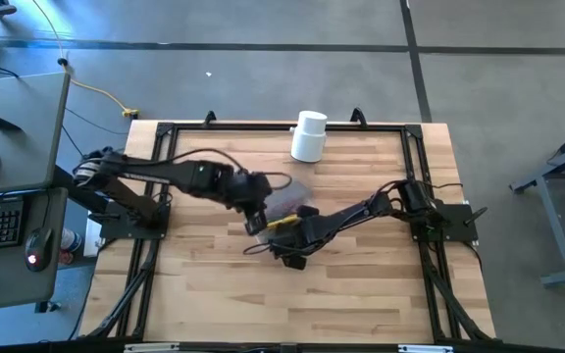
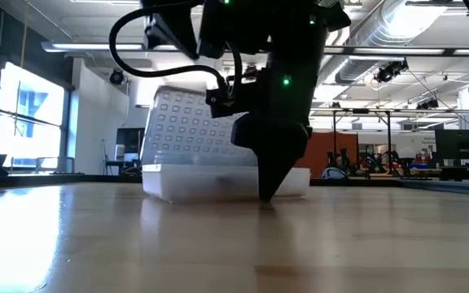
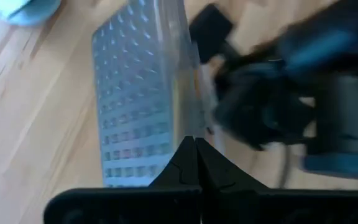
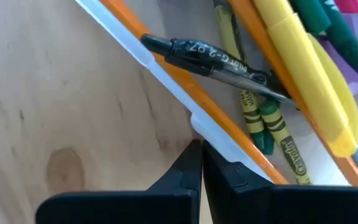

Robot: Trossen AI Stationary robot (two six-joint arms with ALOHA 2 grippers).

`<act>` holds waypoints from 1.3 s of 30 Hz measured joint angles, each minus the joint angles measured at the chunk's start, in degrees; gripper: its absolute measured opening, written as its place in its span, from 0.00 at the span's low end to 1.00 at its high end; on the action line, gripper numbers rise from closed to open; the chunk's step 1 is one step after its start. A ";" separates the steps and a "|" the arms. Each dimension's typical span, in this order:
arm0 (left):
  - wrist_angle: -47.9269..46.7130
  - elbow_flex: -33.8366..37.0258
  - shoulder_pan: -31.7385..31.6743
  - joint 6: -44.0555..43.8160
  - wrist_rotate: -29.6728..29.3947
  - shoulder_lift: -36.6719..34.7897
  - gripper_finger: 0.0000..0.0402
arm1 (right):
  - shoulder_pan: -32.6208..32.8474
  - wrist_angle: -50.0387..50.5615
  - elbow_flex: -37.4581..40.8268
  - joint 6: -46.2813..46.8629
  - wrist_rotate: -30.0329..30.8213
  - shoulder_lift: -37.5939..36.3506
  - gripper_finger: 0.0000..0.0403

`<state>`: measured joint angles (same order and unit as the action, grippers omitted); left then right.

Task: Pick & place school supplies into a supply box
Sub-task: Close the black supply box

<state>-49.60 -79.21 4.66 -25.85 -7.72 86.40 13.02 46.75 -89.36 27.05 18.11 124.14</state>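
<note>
Wooden table (image 1: 214,294) on grey floor. Mid-frame, supply box (image 2: 218,181), lid (image 2: 190,122) upright; pens and pencils (image 4: 291,81) inside. Left gripper (image 3: 194,168) at lid, fingers together. Right gripper (image 4: 202,165) at box rim, fingers together, empty. White container (image 1: 309,135) top centre.

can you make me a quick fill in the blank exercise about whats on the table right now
1. The supply box stands with its textured lid ____.
2. Both the left tool and the right tool have their fingers ____.
3. The white cylindrical container stands near the table's ____ edge, away from both arms.
4. The black pen lies across an ____ pencil in the box.

Missing words: open; shut; far; orange
</note>
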 joint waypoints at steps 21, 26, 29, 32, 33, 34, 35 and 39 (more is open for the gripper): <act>-2.23 3.69 6.75 -10.28 -13.84 0.02 0.08 | 10.03 0.56 -0.04 -2.18 -1.53 -11.18 0.00; 8.12 11.61 6.76 -10.48 -8.56 0.02 0.05 | 9.98 0.67 -0.07 -2.56 15.13 -13.14 0.00; 13.42 15.71 6.76 -10.49 -5.34 0.02 0.04 | 7.49 1.14 0.77 -2.12 15.34 -13.09 0.00; 17.05 19.19 6.74 -10.67 -4.40 0.02 0.07 | 4.14 -0.53 4.41 -1.99 13.26 -13.09 0.00; 18.45 20.13 6.72 -10.95 -3.90 0.02 0.08 | 2.90 -0.85 5.77 -1.96 12.63 -13.02 0.00; 19.65 20.97 6.71 -11.12 -3.13 0.02 0.08 | 1.66 -2.22 7.34 -1.85 12.12 -13.00 0.00; 20.72 21.81 6.71 -11.15 -2.61 0.02 0.08 | 0.38 -4.25 9.25 -1.66 11.12 -13.04 0.00; 21.68 24.08 6.63 -12.09 -1.69 0.00 0.05 | -3.86 -14.69 16.98 -1.03 4.98 -13.97 0.00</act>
<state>-27.92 -55.13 11.30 -37.94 -9.42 86.40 9.15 32.07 -72.39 26.02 23.09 110.17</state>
